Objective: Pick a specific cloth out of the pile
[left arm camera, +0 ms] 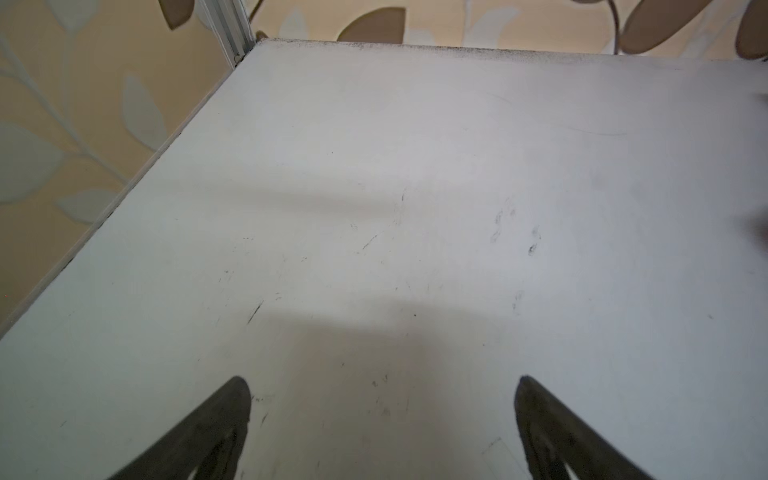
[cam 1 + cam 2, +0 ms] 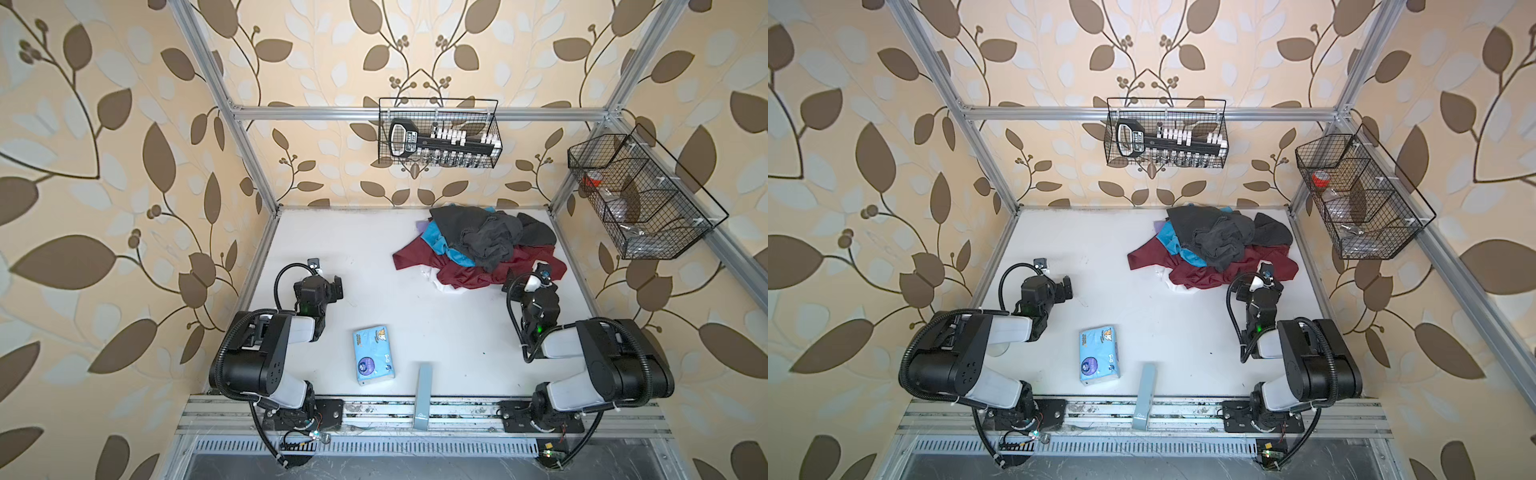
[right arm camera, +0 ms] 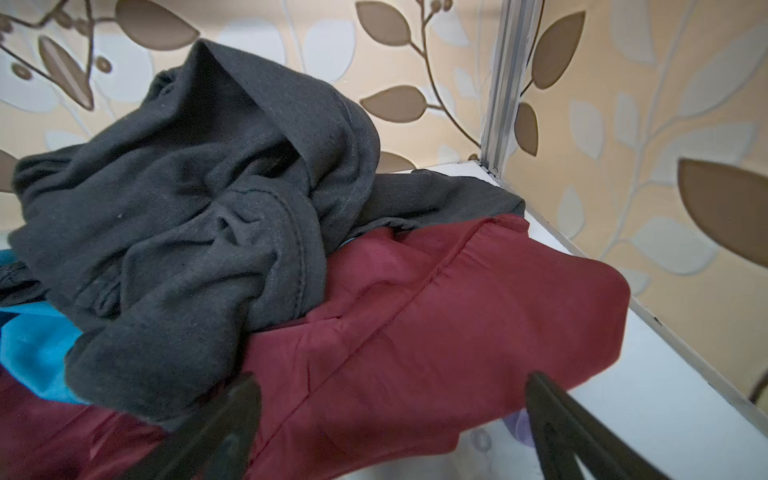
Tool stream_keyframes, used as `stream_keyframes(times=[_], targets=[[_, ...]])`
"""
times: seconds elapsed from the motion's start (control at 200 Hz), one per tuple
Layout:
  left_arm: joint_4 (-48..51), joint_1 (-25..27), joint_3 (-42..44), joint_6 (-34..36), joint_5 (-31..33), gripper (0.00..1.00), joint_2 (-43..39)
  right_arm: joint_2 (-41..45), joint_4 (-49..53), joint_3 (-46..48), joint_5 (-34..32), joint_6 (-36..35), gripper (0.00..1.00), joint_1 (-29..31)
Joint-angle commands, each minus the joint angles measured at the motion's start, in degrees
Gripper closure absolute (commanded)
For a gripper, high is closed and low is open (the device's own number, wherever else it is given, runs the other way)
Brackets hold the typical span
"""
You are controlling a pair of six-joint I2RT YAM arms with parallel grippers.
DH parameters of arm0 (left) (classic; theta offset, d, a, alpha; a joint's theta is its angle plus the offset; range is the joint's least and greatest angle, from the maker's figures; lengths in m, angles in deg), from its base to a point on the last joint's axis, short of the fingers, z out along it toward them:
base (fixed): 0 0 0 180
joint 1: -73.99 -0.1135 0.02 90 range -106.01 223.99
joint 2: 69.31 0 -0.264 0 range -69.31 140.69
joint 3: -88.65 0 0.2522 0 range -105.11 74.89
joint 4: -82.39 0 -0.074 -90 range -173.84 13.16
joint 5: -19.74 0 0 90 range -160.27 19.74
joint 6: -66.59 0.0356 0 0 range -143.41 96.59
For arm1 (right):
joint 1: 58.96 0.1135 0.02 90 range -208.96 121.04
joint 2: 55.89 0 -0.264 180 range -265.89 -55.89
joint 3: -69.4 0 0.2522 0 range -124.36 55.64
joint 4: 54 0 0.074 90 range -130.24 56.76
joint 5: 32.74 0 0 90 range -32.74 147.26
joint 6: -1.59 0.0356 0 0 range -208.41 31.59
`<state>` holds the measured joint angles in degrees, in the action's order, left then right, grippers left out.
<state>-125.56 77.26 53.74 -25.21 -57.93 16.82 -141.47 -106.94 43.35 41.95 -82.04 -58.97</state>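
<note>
The pile (image 2: 482,239) lies at the table's back right: a dark grey garment on top, with turquoise (image 2: 440,241), lilac (image 2: 422,226) and white (image 2: 436,284) pieces under it. The maroon cloth (image 2: 465,274) (image 2: 1200,274) spreads out beneath, along the pile's near side. My right gripper (image 3: 392,380) (image 2: 534,278) stands open at the cloth's near right edge, and maroon fabric (image 3: 436,332) fills the space between its fingers. They do not pinch it. My left gripper (image 1: 381,379) (image 2: 336,286) is open over bare table (image 1: 415,187), far left of the pile.
A blue tissue pack (image 2: 372,353) lies near the front middle, beside a grey-blue bar lying flat across the table's front edge. Wire baskets hang on the back wall (image 2: 438,133) and the right wall (image 2: 640,195). A frame post (image 3: 503,83) and the table's right edge stand close behind the pile.
</note>
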Motion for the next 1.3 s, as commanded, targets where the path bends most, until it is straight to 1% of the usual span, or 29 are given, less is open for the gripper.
stream_keyframes(times=[0.0,1.095,1.135,1.175,1.21,1.26,1.285,1.295], targets=[[-1.18,-0.52,-0.72,-0.44,-0.71,0.01,-0.43,0.07,-1.33,0.69,-0.86,0.48,0.00,0.31],[-1.25,-0.54,-0.66,-0.39,-0.64,0.01,-0.47,0.14,-1.05,0.65,-0.82,0.35,0.00,0.41],[-1.33,-0.53,-0.57,-0.40,-0.60,0.01,-0.69,0.24,-1.42,0.78,-1.23,0.26,0.00,0.52],[-1.74,-0.46,-0.52,-0.09,0.54,0.01,-1.24,0.88,-0.71,0.35,-3.80,0.18,0.00,1.47],[0.32,-0.17,-1.20,-0.50,3.36,0.01,-2.99,1.89,1.24,0.13,-4.17,-0.06,0.00,2.19],[9.34,0.12,-3.27,-2.57,5.78,0.01,-8.85,2.40,0.54,0.30,-4.32,-2.06,0.00,3.46],[11.18,0.14,-3.44,-2.76,6.67,0.01,-10.92,2.85,0.70,-0.01,-6.06,-2.81,0.00,4.42],[11.58,0.22,-3.33,-2.83,6.92,0.01,-11.78,3.43,1.69,-0.46,-7.99,-3.19,0.00,5.17]])
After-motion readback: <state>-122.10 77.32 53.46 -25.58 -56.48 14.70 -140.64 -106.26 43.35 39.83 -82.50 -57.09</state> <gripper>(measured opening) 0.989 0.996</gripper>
